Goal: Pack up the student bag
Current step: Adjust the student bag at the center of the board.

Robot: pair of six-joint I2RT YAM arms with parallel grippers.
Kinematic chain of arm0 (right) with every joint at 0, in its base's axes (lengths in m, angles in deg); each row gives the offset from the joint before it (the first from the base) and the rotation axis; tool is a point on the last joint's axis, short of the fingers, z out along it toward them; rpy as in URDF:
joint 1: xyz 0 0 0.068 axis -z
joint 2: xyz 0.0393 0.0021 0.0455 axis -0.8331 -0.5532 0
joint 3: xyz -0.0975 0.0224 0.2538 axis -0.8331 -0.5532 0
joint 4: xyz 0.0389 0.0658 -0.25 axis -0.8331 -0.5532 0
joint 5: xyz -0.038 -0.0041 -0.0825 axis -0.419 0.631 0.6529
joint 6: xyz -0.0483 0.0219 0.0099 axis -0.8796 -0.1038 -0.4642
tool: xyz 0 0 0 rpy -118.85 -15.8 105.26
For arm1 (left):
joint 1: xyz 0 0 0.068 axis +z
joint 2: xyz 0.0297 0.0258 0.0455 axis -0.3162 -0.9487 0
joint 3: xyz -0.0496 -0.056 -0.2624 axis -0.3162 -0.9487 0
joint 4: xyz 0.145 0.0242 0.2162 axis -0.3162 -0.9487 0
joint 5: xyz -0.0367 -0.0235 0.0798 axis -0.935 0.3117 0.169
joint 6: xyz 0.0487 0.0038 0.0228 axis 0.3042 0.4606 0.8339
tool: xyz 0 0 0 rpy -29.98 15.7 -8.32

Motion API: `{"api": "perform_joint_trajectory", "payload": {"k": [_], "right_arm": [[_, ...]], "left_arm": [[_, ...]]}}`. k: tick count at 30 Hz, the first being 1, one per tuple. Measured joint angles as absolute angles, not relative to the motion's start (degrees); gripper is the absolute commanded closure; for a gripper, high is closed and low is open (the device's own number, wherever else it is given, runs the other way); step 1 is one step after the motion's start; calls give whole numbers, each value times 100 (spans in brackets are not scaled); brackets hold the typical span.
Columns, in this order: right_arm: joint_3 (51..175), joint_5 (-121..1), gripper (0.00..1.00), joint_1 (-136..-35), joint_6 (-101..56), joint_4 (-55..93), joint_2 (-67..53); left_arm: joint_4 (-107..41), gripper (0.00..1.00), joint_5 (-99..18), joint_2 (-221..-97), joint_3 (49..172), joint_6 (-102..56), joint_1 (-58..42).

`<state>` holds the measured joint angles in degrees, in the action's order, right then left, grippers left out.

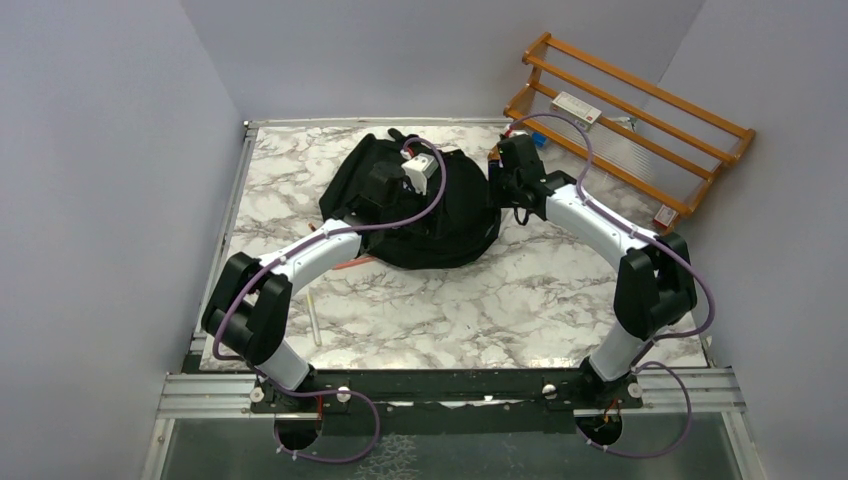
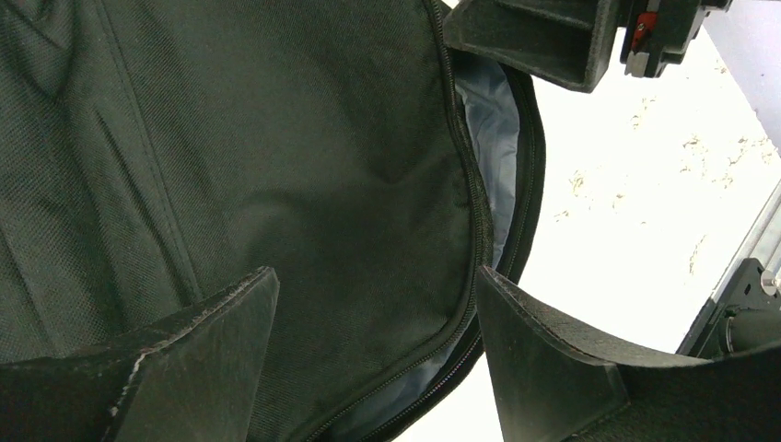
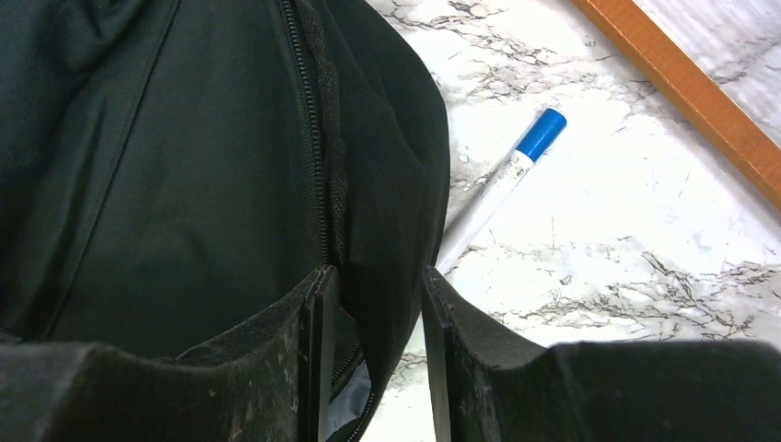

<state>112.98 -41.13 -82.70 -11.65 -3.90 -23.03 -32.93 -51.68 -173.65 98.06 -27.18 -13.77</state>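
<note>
The student bag (image 1: pixel 440 215) lies flat on the marble table, a big black fabric backpack. In the left wrist view the bag (image 2: pixel 276 157) fills the frame, its zipper parted along the right edge and showing grey lining (image 2: pixel 488 138). My left gripper (image 2: pixel 378 304) hovers open over that edge with nothing between its fingers; from above it (image 1: pixel 392 185) sits over the bag's middle. My right gripper (image 3: pixel 378 295) is at the bag's (image 3: pixel 184 166) right rim, its jaws standing apart astride the side wall beside the zipper, with a gap on the outer side. From above it (image 1: pixel 503 185) is at the bag's right edge.
A white marker with a blue cap (image 3: pixel 502 189) lies on the table just right of the bag. An orange wooden rack (image 1: pixel 630 110) leans at the back right. A thin white stick (image 1: pixel 314 318) lies near the left arm. Something orange (image 1: pixel 350 265) peeks from under the bag's near-left edge.
</note>
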Motion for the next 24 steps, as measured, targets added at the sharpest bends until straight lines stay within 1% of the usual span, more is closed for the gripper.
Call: {"api": "perform_joint_trajectory", "payload": {"k": [3, 7, 11, 14, 18, 22, 24], "right_arm": [[11335, -4116, 59, -8270, -1213, -430, -2323], [11423, -4118, 65, -8270, -1283, -497, -2412], [11447, -4116, 66, -8270, -1342, -648, -2469], [11493, -4113, 70, -8270, -1370, -744, -2537], [11493, -4105, 78, -8270, -1412, -773, -2568], [11493, -4054, 88, -8270, -1425, -771, -2583], [11493, -4002, 92, -8270, -1416, -764, -2583]], "left_arm": [[-3296, 21, -5166, -17365, 9765, -2718, -1377], [-3293, 21, -5166, -17365, 9754, -2718, -1377], [-3291, 21, -5168, -17365, 9754, -2723, -1377], [-3291, 21, -5168, -17365, 9754, -2736, -1377], [-3269, 21, -5168, -17367, 9752, -2742, -1377], [-3195, 22, -5170, -17387, 9758, -2793, -1377], [-3171, 22, -5172, -17450, 9804, -2810, -1377]]}}
